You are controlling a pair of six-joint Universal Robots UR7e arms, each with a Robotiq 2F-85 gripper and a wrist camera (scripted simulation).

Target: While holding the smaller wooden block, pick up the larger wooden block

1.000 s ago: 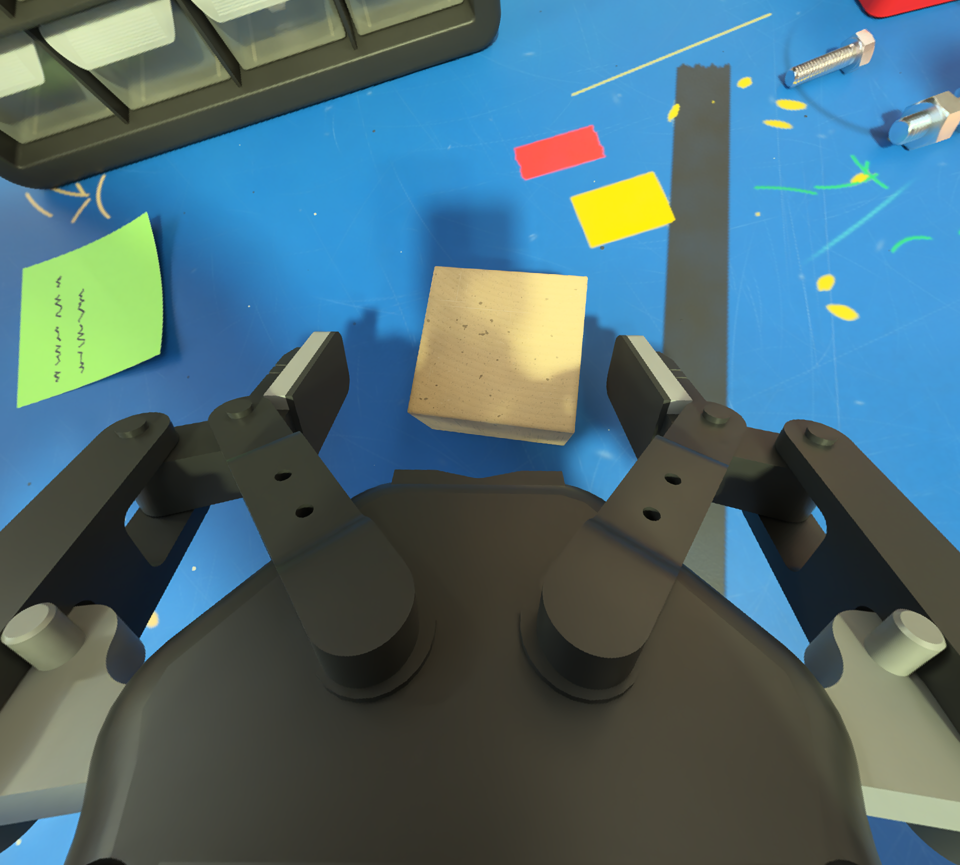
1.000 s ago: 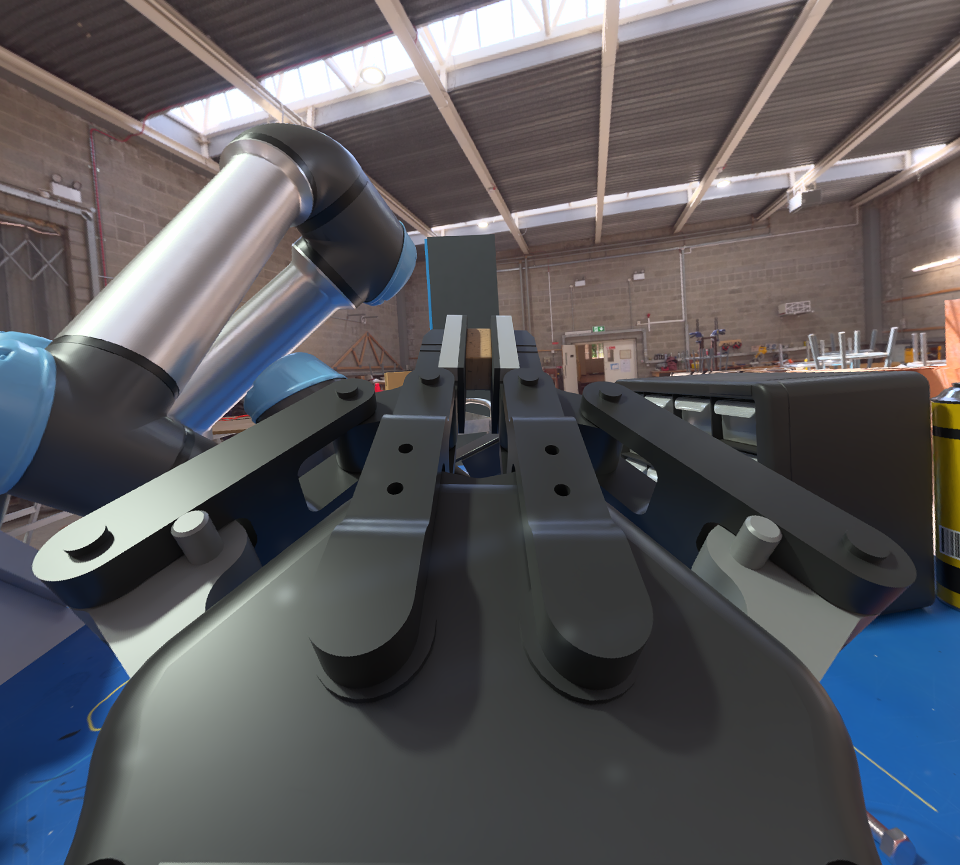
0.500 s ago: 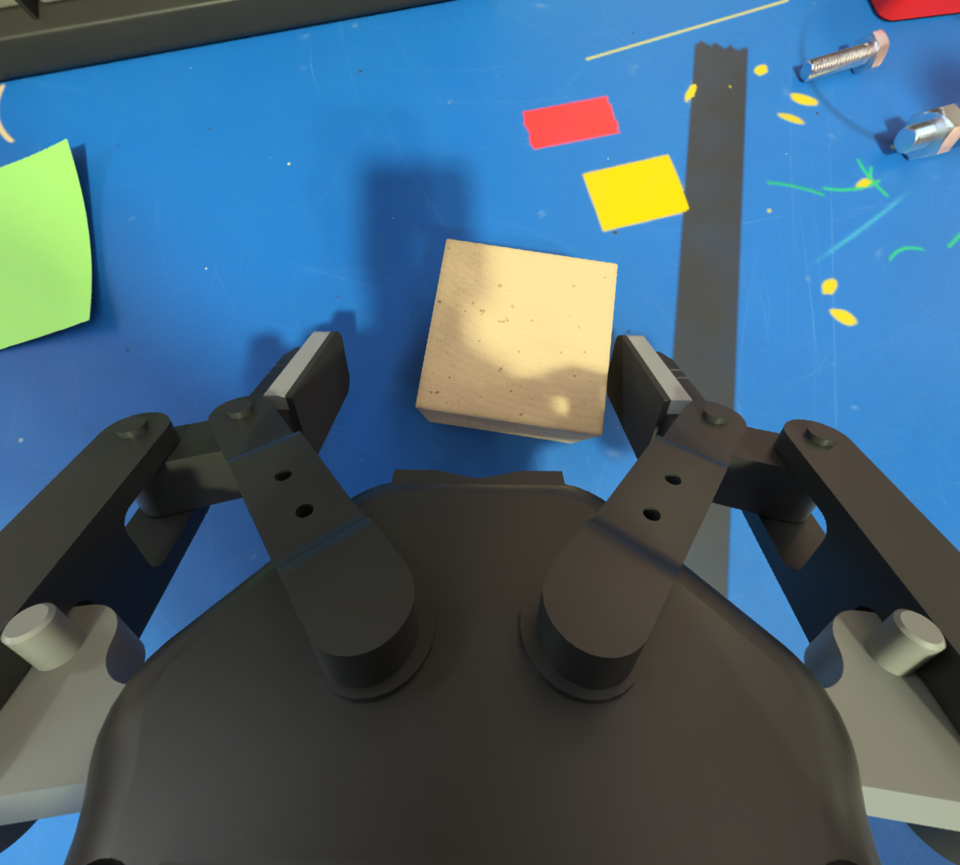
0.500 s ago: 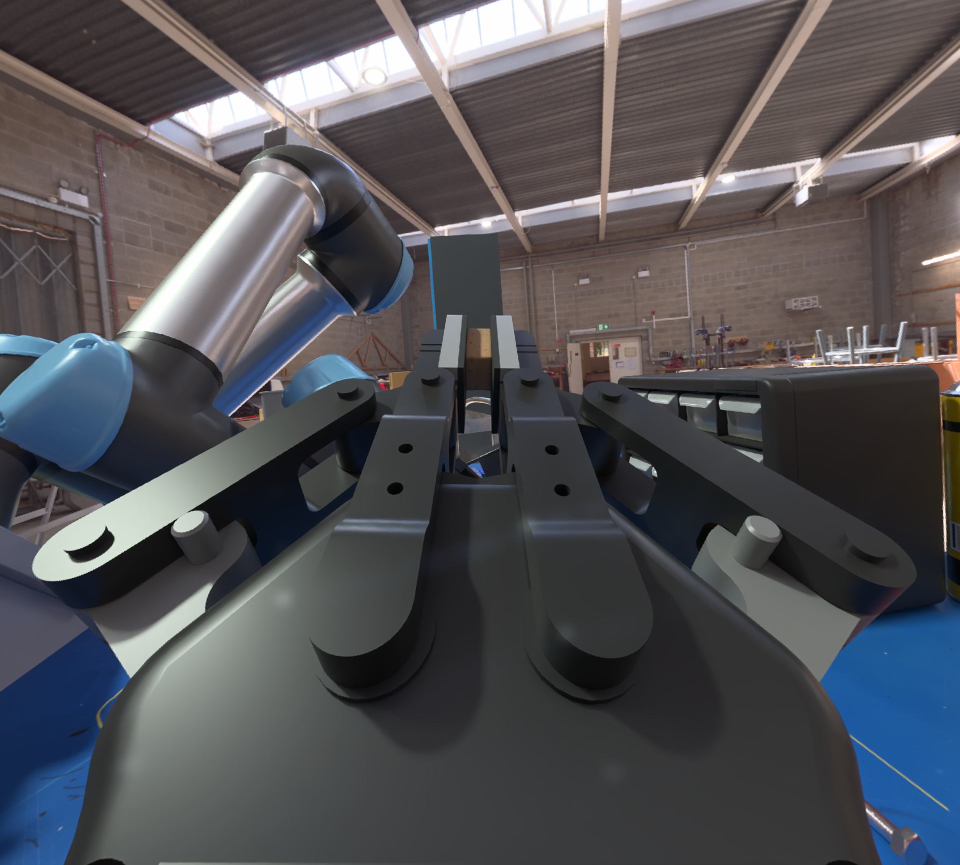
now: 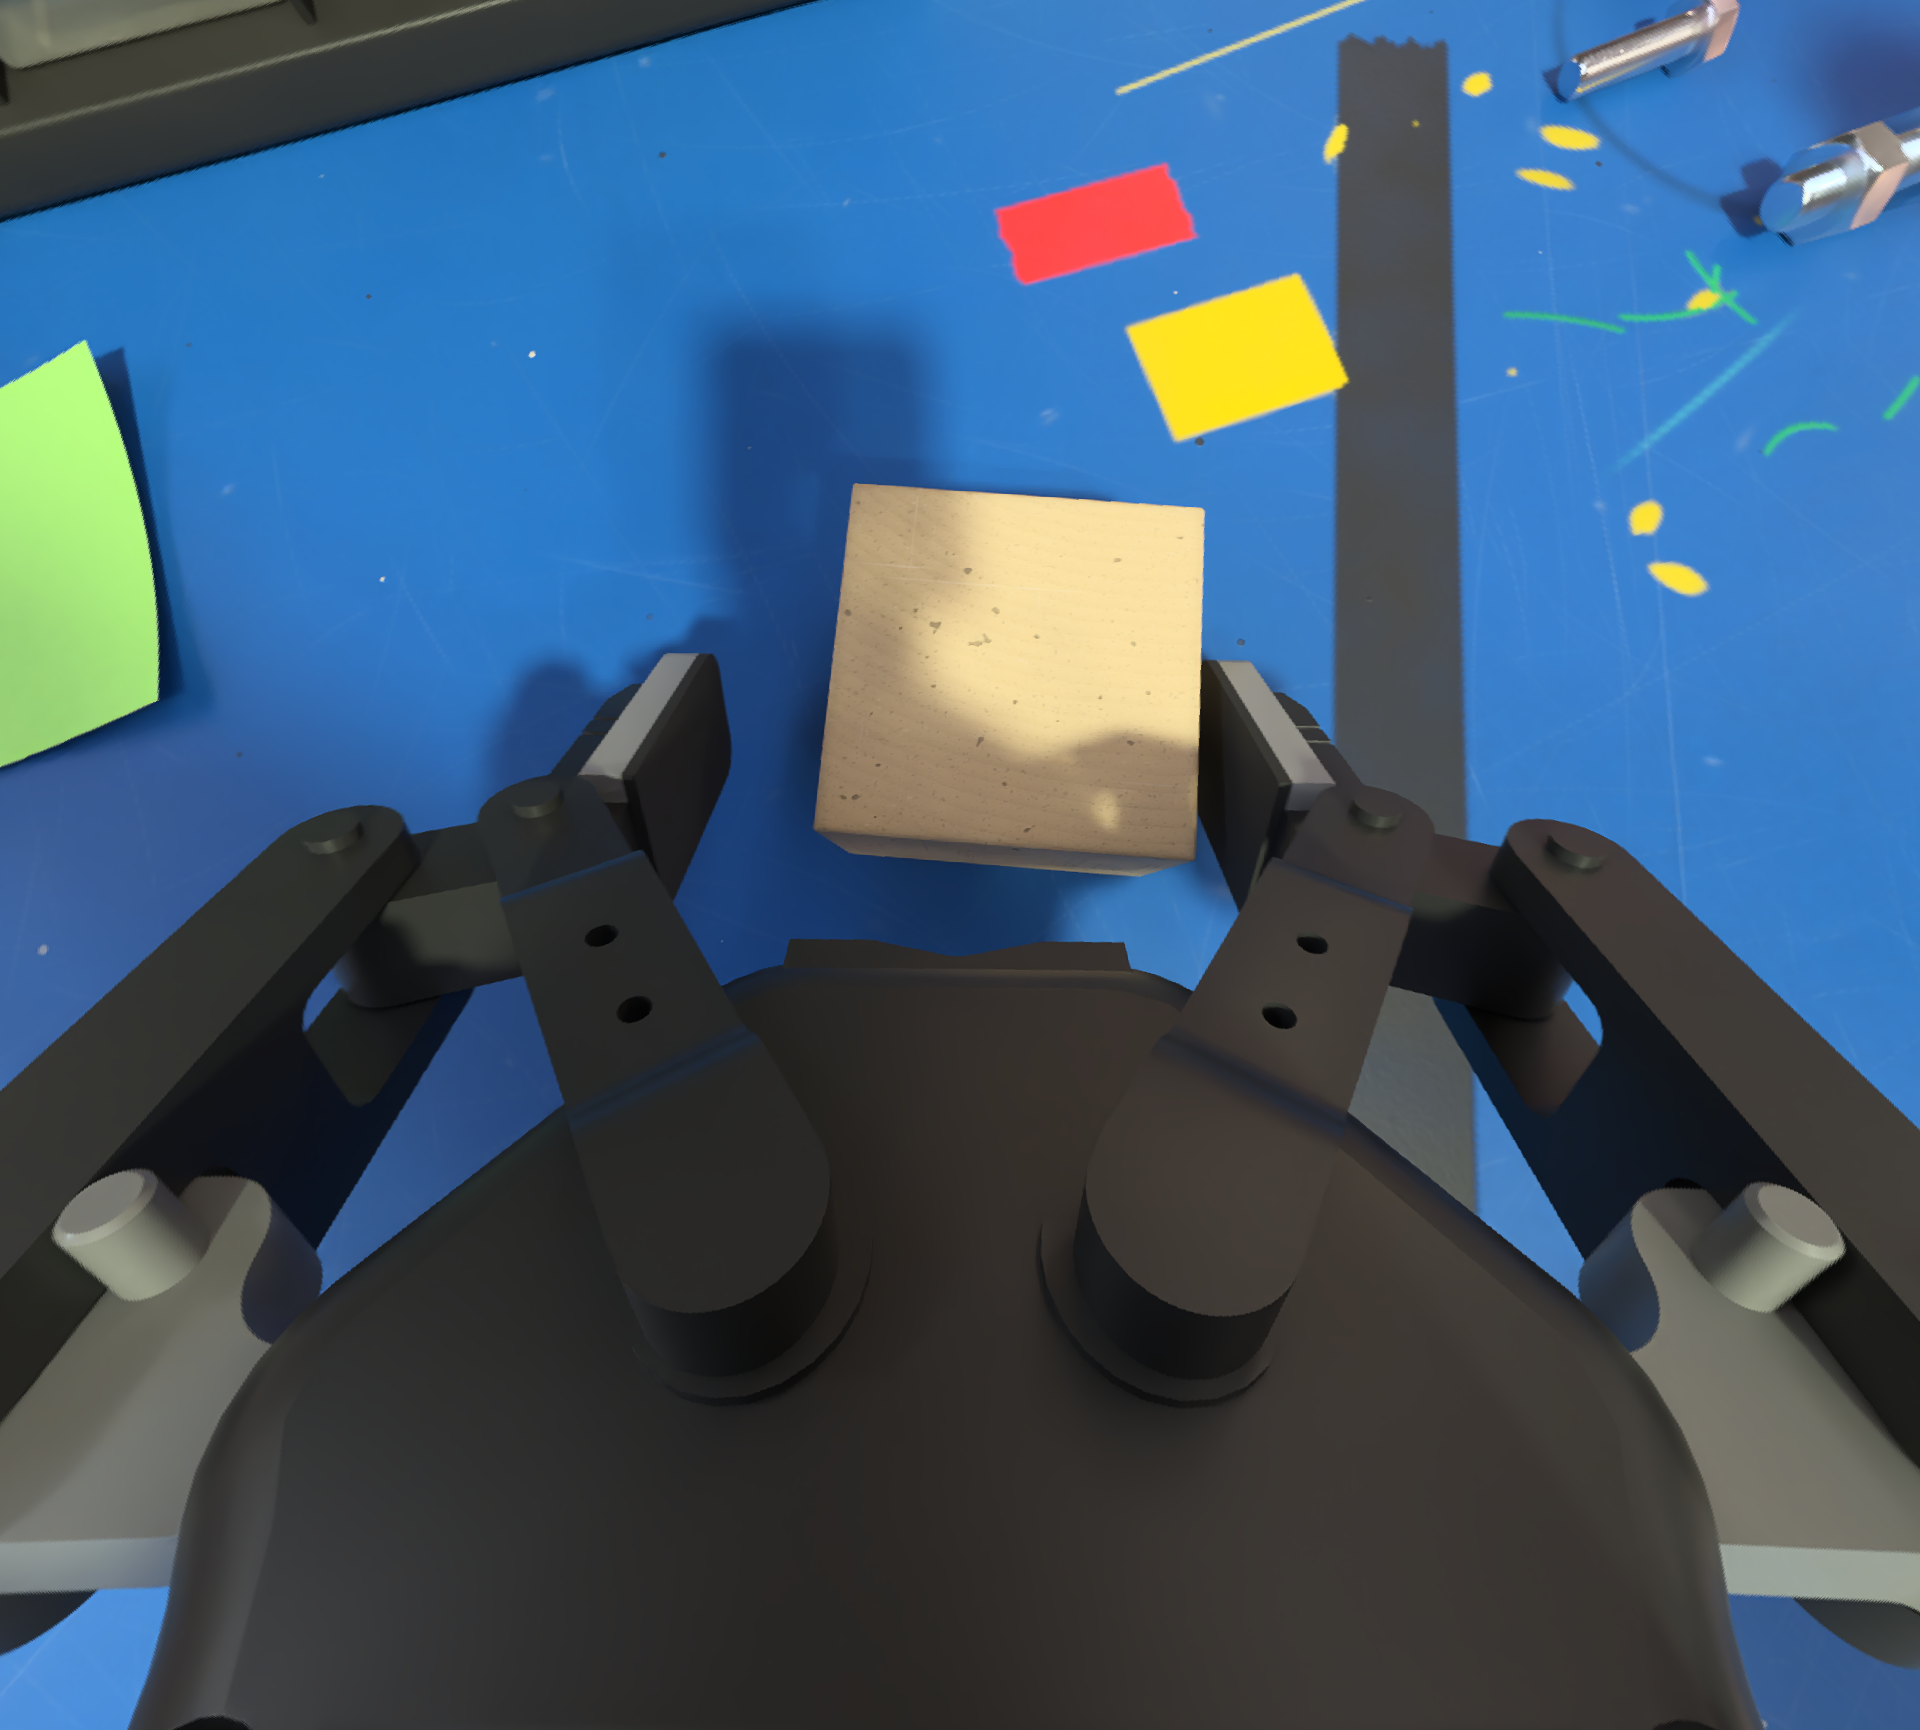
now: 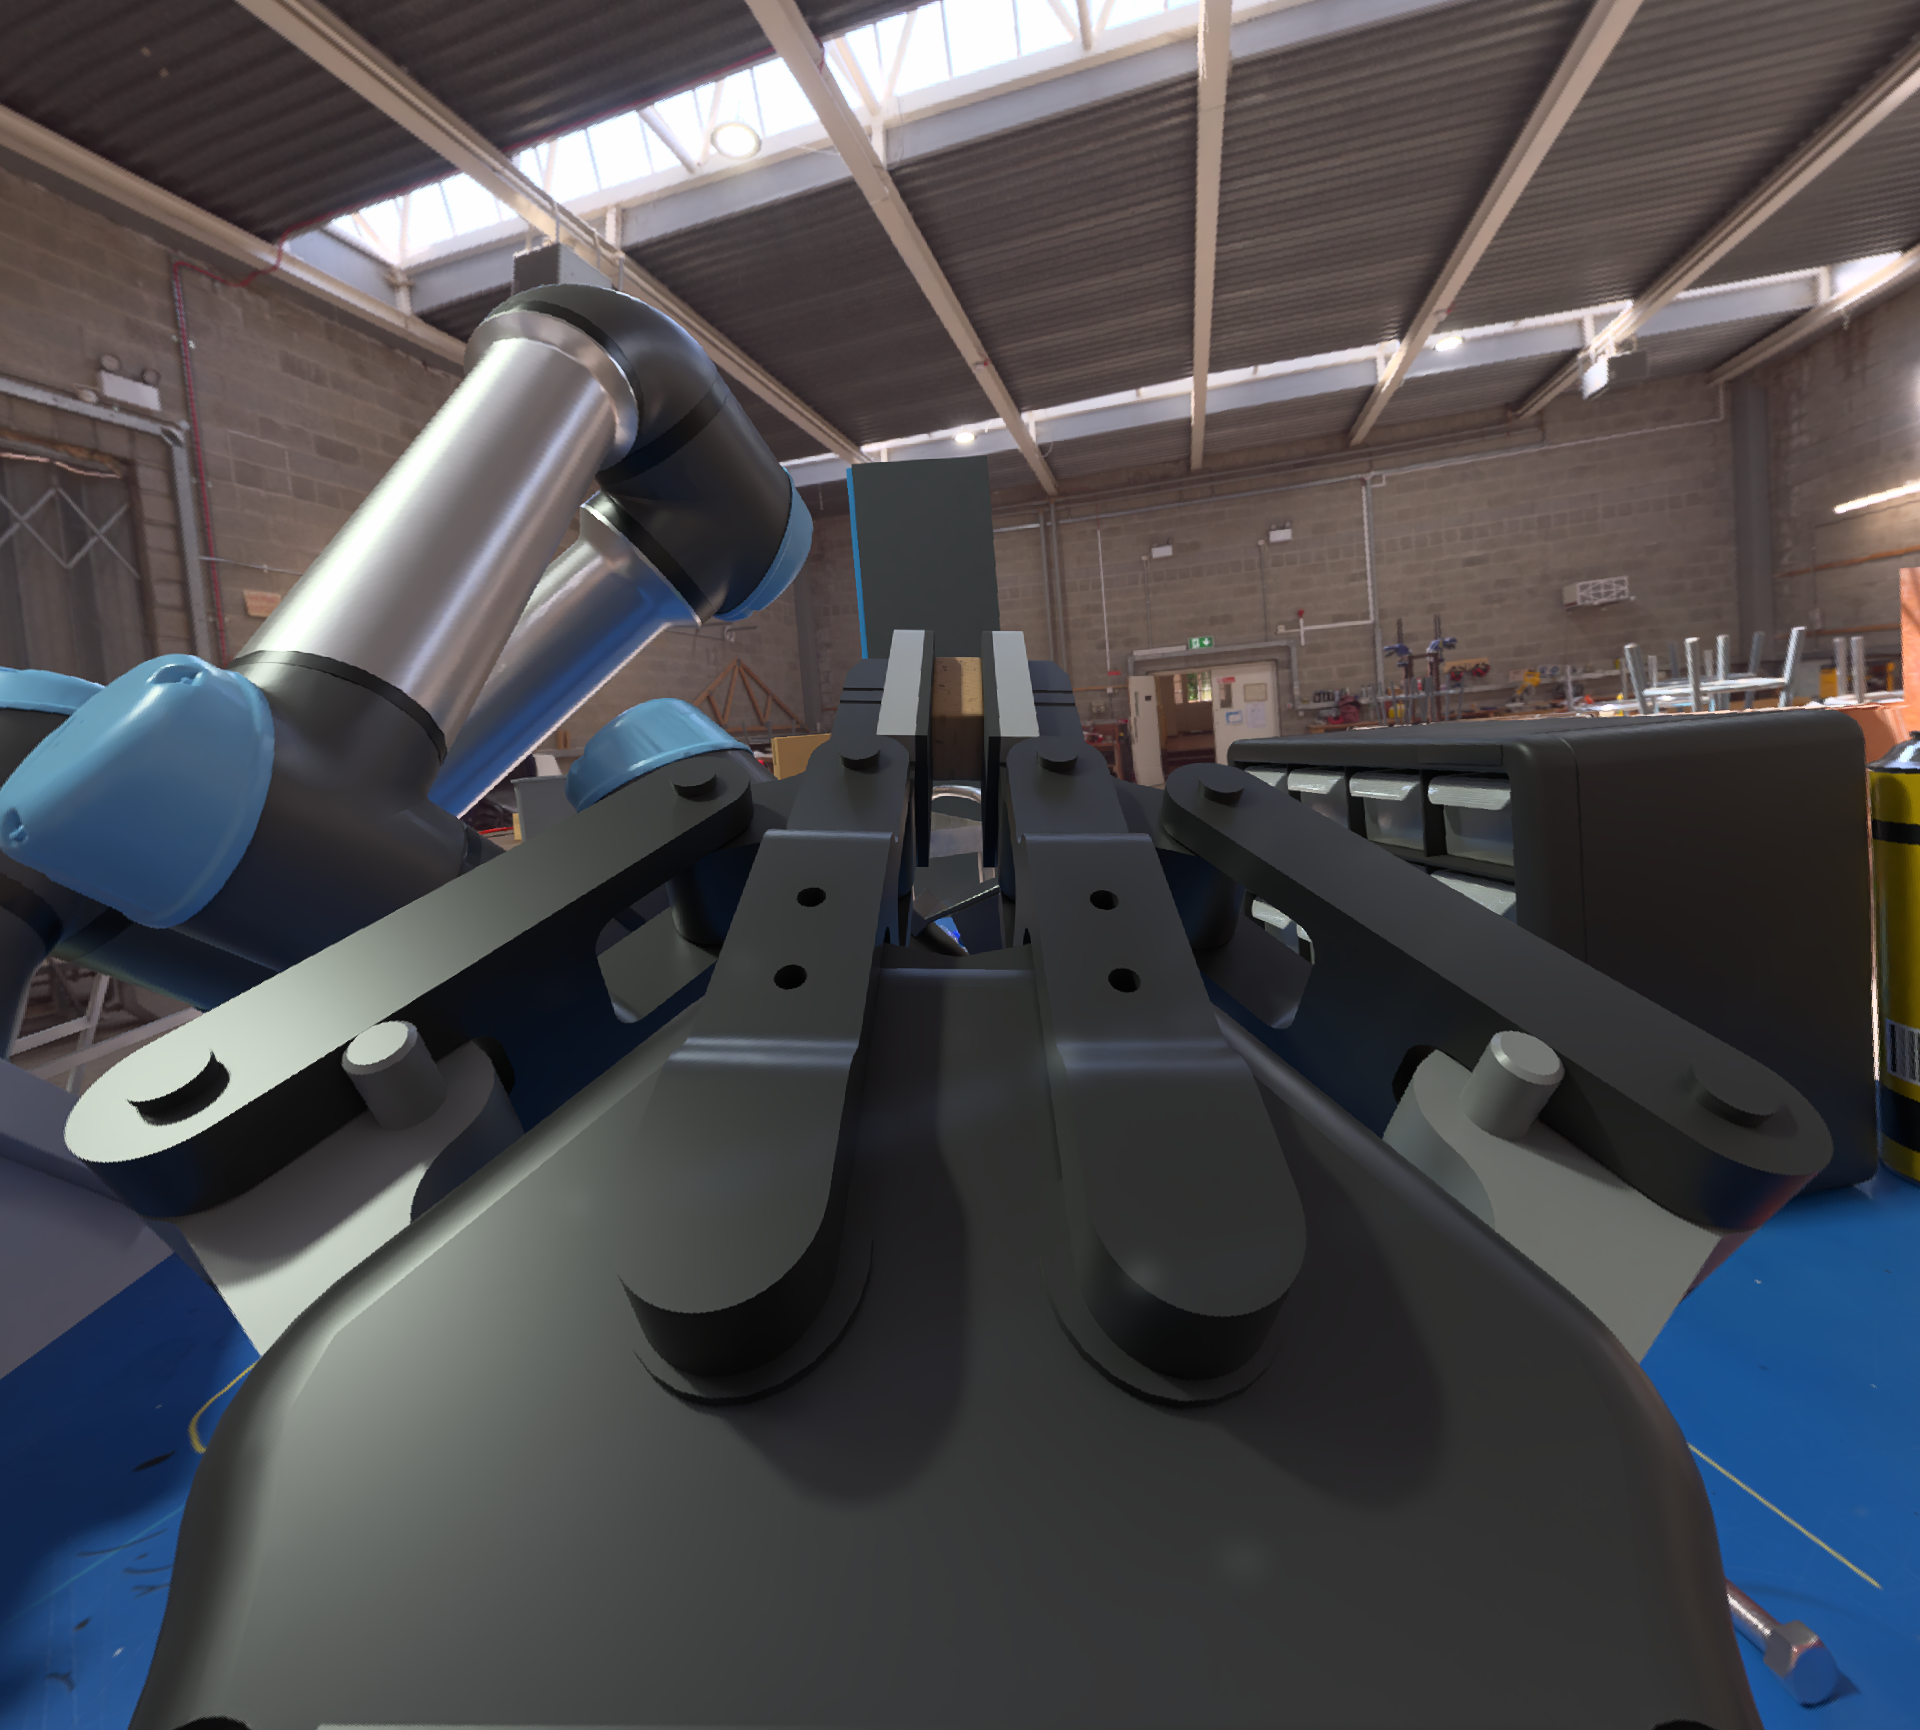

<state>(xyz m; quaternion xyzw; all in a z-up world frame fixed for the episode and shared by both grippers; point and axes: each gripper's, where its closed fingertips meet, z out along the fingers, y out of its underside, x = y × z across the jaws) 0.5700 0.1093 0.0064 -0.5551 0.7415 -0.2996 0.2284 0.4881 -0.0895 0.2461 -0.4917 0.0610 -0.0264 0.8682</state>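
Clamping the smaller wooden block (image 6: pixel 957 701) in the right gripper (image 6: pixel 956 693), left gripper (image 5: pixel 961 724) spread around the ungrasped larger wooden block (image 5: pixel 1013 678).

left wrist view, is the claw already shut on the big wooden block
No, the left claw is open around the larger wooden block, with blue table visible between the block and one finger.

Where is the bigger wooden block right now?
In the left wrist view, the larger wooden block sits on the blue table, between the open jaws, below the yellow patch.
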